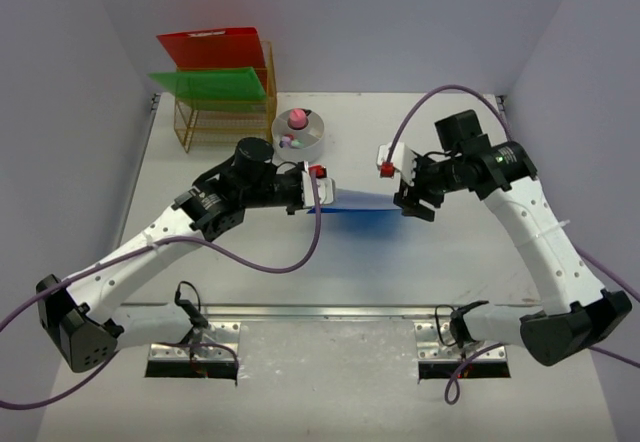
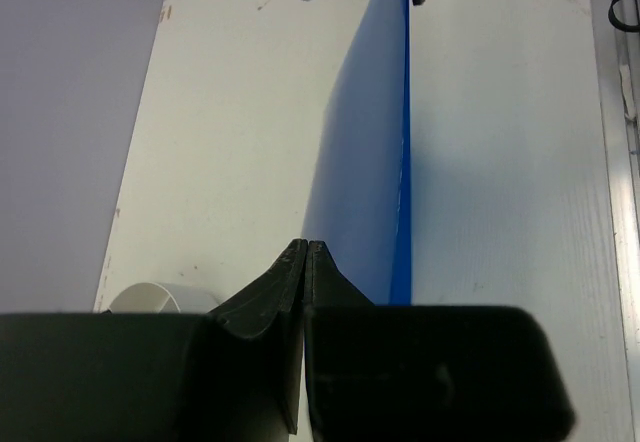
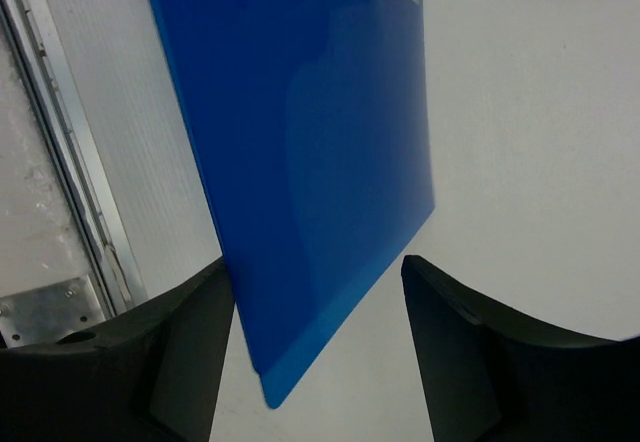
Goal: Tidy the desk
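Observation:
A blue folder (image 1: 355,204) hangs just above the white desk (image 1: 250,282), stretched between my two grippers. My left gripper (image 1: 318,186) is shut on the folder's left end. In the left wrist view the thin sheet (image 2: 365,162) runs out from the seam of the closed jaws (image 2: 305,248). My right gripper (image 1: 408,200) stands open at the folder's right end. In the right wrist view the folder's corner (image 3: 300,142) lies between the spread fingers (image 3: 315,262), close to the left one, with a wide gap to the right one.
A gold wire rack (image 1: 215,112) at the back left holds a red and a green folder. A white round container (image 1: 298,130) with a pink item sits beside it. A metal rail (image 1: 330,312) runs along the near edge. Pale walls enclose the desk.

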Motion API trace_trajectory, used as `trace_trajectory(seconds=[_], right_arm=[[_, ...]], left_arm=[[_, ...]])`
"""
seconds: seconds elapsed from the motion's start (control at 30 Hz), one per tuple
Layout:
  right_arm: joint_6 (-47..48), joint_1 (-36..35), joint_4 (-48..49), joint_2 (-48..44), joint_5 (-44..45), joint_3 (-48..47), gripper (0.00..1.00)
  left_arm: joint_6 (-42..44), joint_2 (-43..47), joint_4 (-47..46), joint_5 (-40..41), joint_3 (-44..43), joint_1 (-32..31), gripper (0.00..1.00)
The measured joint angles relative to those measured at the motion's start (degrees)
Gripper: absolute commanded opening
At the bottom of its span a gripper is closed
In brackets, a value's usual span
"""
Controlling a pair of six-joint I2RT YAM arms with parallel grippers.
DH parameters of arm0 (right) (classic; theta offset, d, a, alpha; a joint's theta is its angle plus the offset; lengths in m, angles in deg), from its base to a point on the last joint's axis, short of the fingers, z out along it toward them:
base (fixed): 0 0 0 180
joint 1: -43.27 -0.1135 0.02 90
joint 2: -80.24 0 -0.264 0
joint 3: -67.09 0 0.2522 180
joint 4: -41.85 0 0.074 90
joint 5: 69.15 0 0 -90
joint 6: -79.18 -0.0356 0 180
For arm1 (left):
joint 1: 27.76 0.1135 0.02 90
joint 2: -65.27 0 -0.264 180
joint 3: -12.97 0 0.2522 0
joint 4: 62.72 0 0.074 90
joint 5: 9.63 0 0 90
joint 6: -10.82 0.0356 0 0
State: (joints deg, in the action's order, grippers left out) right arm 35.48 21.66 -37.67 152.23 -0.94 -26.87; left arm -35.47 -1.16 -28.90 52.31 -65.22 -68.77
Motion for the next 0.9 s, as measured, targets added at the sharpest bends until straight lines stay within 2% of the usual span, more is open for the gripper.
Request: trace_trajectory(seconds=[0.1, 0.2, 0.3, 0.37, 0.43, 0.47, 0.57, 0.73, 0.9], right_arm=[[-0.34, 7.26, 0.77, 0.15, -4.51, 0.25, 0.69], [-0.51, 10.48, 2.83, -0.51, -7.58, 2.26, 0.67], [-0.60, 10.63, 3.99, -2.15, -10.51, 6.75, 0.48], [-0.95, 10.54, 4.68, -2.83, -12.30, 8.69, 0.45], [-1.12, 10.56, 5.01, -3.17, -13.49, 9.58, 0.47], [-1.21, 10.56, 5.19, -3.19, -13.91, 9.70, 0.50], [-1.64, 10.56, 6.37, -3.25, -14.27, 9.76, 0.54], [-5.07, 10.91, 9.47, -2.63, -11.40, 13.75, 0.57], [-10.19, 13.89, 10.41, 5.32, -9.67, 18.06, 0.62]], left_arm=[[-2.27, 0.45, 0.12, 0.01, 0.04, 0.67, 0.00], [-4.53, 0.80, 0.09, 0.01, 0.42, 0.90, 0.00], [-6.46, 0.97, 0.08, 0.01, 1.13, 0.91, 0.00], [-7.19, 1.02, -0.03, 0.05, 1.82, 0.91, 0.00], [-7.70, 1.18, -0.05, 0.25, 2.76, 0.91, 0.16], [-7.87, 1.32, 0.00, 0.44, 3.27, 0.91, 0.29], [-7.70, 2.53, 0.59, 1.25, 5.00, 0.91, 0.59], [-2.03, 9.60, -0.45, 2.33, 14.24, 0.23, 0.60], [8.71, 13.47, -1.07, 3.62, 26.81, -2.89, 0.58]])
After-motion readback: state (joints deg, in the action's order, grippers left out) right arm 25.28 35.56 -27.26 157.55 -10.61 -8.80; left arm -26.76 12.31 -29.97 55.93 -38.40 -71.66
